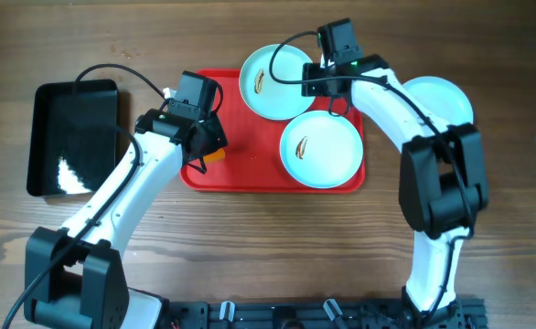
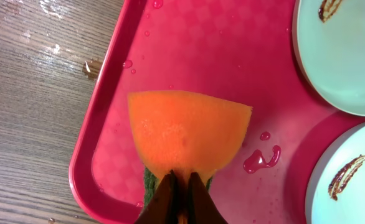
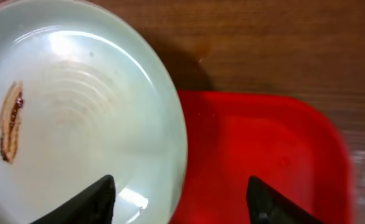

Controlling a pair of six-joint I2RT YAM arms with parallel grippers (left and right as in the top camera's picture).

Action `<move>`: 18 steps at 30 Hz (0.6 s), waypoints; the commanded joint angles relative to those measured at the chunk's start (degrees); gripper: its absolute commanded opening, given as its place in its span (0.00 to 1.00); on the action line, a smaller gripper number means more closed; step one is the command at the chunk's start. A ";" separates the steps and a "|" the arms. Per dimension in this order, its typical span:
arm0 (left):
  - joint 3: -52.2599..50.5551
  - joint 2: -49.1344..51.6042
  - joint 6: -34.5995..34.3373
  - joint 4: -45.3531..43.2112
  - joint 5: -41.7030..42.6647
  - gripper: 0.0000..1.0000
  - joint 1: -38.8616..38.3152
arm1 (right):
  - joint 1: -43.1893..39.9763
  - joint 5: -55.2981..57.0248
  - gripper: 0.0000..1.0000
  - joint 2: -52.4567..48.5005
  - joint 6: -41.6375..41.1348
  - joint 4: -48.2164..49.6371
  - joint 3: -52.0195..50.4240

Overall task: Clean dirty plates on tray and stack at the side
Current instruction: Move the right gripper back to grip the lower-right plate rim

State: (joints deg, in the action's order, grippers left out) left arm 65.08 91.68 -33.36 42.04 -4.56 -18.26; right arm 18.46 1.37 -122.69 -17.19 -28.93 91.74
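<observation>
1. Located tray (image 1: 250, 160) mid-worktop (image 1: 268, 247), toward the far edge. Noted black bin (image 1: 71, 137) apart from it, near the left edge.
2. Counted three plates.
   - Far plate (image 1: 273, 87): overhanging the tray's far rim, brown smear (image 1: 260, 80) on its face.
   - Near plate (image 1: 321, 151): fully on the tray at its right end, likewise smeared.
   - Third plate (image 1: 446, 91): off the tray, on the worktop toward the right edge, partly hidden by the right arm. Could not read its surface condition.
3. Checked left tool (image 1: 211, 151): pinching an orange sponge (image 2: 185, 134) by one edge, green layer underneath. Found sponge over the tray's left end, touching neither plate. Cannot tell whether it contacts the tray.
4. Checked right tool (image 3: 179, 199): fingers (image 3: 101, 199) spread, straddling the far plate's rim on its right side. Saw one finger over the plate, the other over bare tray. The one over bare tray does not touch the plate. Cannot tell whether the other touches it.
5. Recorded water droplets (image 2: 263, 160) on the tray beside the sponge. Saw more on the worktop just past the tray's left rim.
</observation>
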 commanded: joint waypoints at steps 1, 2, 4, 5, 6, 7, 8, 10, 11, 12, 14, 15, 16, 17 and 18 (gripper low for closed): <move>-0.37 0.37 -0.50 -0.09 0.24 0.04 0.11 | 0.24 -2.49 0.66 -2.10 -2.84 1.33 0.44; -0.37 0.39 -0.48 -0.07 0.24 0.04 0.11 | 0.24 -2.47 0.66 -2.49 -2.84 1.66 0.44; -0.37 0.39 -0.07 -0.09 0.17 0.04 0.11 | 0.24 -2.49 0.63 -3.06 -2.78 2.60 0.44; -0.37 0.39 -0.07 -0.09 0.02 0.04 0.11 | 0.24 -2.51 0.57 -3.13 -2.84 2.78 0.44; -0.37 0.39 -0.09 -0.09 0.02 0.04 0.11 | 0.24 -2.49 0.50 -3.32 -2.91 2.86 0.44; -0.37 0.39 -0.09 -0.09 0.02 0.04 0.11 | 0.24 -2.49 0.47 -3.48 -2.93 2.97 0.44; -0.37 0.37 -0.09 -0.09 0.02 0.04 0.11 | 0.24 -2.45 0.43 -3.74 -2.93 3.02 0.44; -0.37 0.39 -0.09 -0.13 0.04 0.04 0.11 | 0.24 -2.47 0.43 -4.72 -3.30 3.43 0.44; -0.37 0.39 -0.09 -0.13 0.04 0.04 0.11 | 0.22 -2.45 0.43 -5.22 -3.91 3.48 0.44; -0.37 0.39 -0.09 -0.09 0.04 0.04 0.11 | 0.22 -2.47 0.42 -5.49 -3.98 3.50 0.44; -0.37 0.39 -0.09 -0.09 0.04 0.04 0.11 | 0.24 -2.47 0.40 -6.25 -3.98 4.07 0.44; -0.37 0.39 -0.11 -0.11 0.04 0.04 0.11 | 0.24 -2.47 0.40 -6.49 -3.93 4.35 0.44; -0.37 0.37 -0.11 -0.11 0.04 0.04 0.11 | 0.22 -2.47 0.39 -6.58 -3.91 4.74 0.44; -0.37 0.39 -0.09 -0.11 0.07 0.04 0.11 | 0.22 -2.49 0.37 -6.58 -3.96 4.98 0.44; -0.37 0.39 -0.09 0.00 0.04 0.04 0.11 | 0.22 -2.49 0.32 -6.58 -3.96 5.25 0.44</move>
State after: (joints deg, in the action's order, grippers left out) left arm 65.08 91.68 -33.36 42.02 -4.58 -18.26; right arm 18.46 -0.43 -127.94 -20.40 -24.49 91.77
